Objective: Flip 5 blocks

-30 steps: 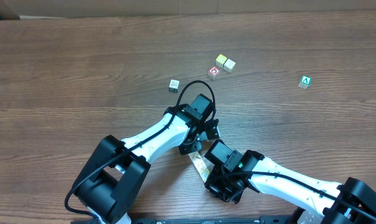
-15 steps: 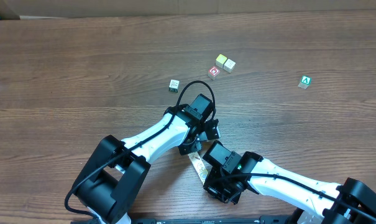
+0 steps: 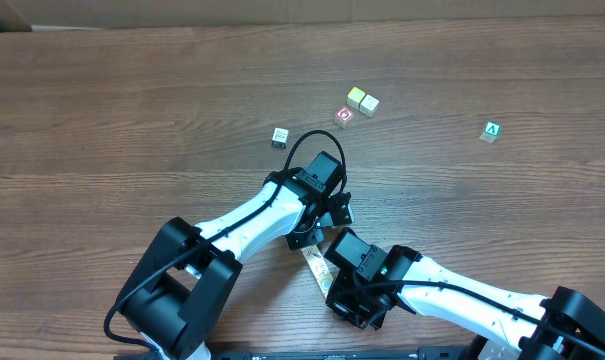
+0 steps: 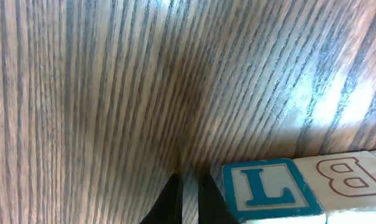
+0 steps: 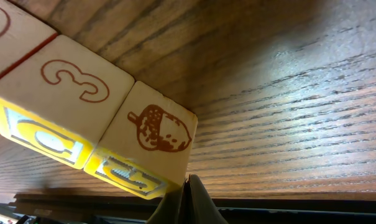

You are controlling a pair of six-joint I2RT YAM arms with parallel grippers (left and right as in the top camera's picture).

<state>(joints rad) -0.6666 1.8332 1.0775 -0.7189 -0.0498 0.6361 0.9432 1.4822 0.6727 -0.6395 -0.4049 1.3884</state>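
A short row of pale wooden blocks point(image 3: 316, 262) lies on the table between my two arms. In the left wrist view its end block shows a blue L point(image 4: 267, 191), with a block marked B point(image 4: 352, 179) beside it. My left gripper point(image 4: 191, 198) is shut and empty, with its tips on the table just left of the L block. In the right wrist view the row ends in an acorn block point(image 5: 155, 129) next to a block marked 3 point(image 5: 73, 78). My right gripper point(image 5: 188, 198) is shut, with its tip against the acorn block's lower corner.
Farther back stand loose cubes: a small one point(image 3: 279, 137), a red-framed one point(image 3: 344, 116), a yellow-topped one point(image 3: 356, 97) touching a pale one point(image 3: 370, 105), and a green A cube point(image 3: 491, 131) at the right. The table's front edge point(image 5: 250, 202) is just behind my right gripper.
My right arm has crept a little to the left and toward the front edge along the row. The left arm and the loose cubes have not moved.
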